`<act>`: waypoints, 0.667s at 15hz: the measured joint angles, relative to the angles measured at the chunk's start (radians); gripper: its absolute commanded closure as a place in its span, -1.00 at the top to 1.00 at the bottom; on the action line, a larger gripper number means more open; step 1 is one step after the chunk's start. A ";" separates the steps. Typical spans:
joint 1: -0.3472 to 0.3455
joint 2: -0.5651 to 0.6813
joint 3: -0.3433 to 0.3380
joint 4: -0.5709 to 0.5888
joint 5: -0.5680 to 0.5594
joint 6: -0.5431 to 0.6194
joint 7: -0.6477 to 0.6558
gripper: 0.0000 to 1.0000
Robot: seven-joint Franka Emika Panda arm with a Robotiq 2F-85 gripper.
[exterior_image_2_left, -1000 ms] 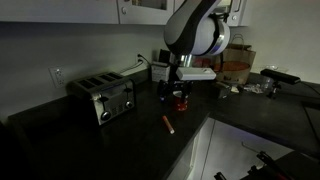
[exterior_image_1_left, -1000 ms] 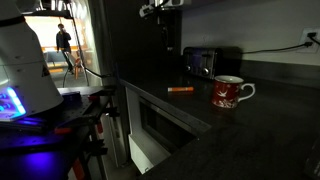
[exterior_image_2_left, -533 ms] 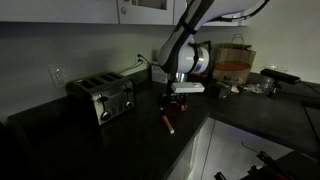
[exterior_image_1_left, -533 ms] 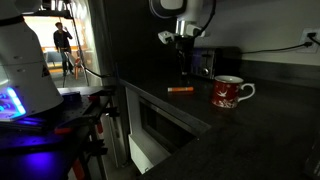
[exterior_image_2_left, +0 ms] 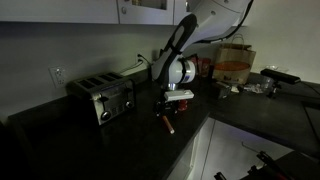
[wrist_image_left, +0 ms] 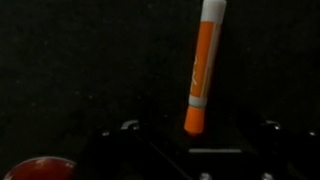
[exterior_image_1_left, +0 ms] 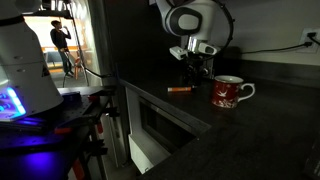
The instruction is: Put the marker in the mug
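The orange marker (exterior_image_1_left: 180, 90) lies flat on the dark counter, to the left of the red mug (exterior_image_1_left: 228, 92) with its white handle. My gripper (exterior_image_1_left: 191, 70) hangs just above the marker. In an exterior view it (exterior_image_2_left: 170, 104) is low over the marker (exterior_image_2_left: 167, 123), and the mug is partly hidden behind it. In the wrist view the marker (wrist_image_left: 203, 65) points away, its near end between the dark fingers of my gripper (wrist_image_left: 197, 138). The jaws stand wide apart and hold nothing. The mug's red rim (wrist_image_left: 40, 165) shows at the bottom left.
A dark toaster (exterior_image_2_left: 103, 97) stands at the back of the counter, partly behind the arm in an exterior view (exterior_image_1_left: 212, 62). The counter's front edge (exterior_image_1_left: 165, 105) runs close to the marker. Cluttered items (exterior_image_2_left: 238, 70) stand further along the counter.
The arm has come down from above and lowered the gripper to just over the marker. Marker and mug have not moved.
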 measured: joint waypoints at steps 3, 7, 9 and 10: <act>0.011 0.037 -0.008 0.050 -0.032 -0.029 0.005 -0.01; 0.022 0.041 -0.009 0.086 -0.057 -0.062 0.005 -0.65; 0.034 0.041 -0.009 0.091 -0.057 -0.065 0.005 -0.92; 0.040 0.041 -0.009 0.091 -0.057 -0.068 0.005 -0.99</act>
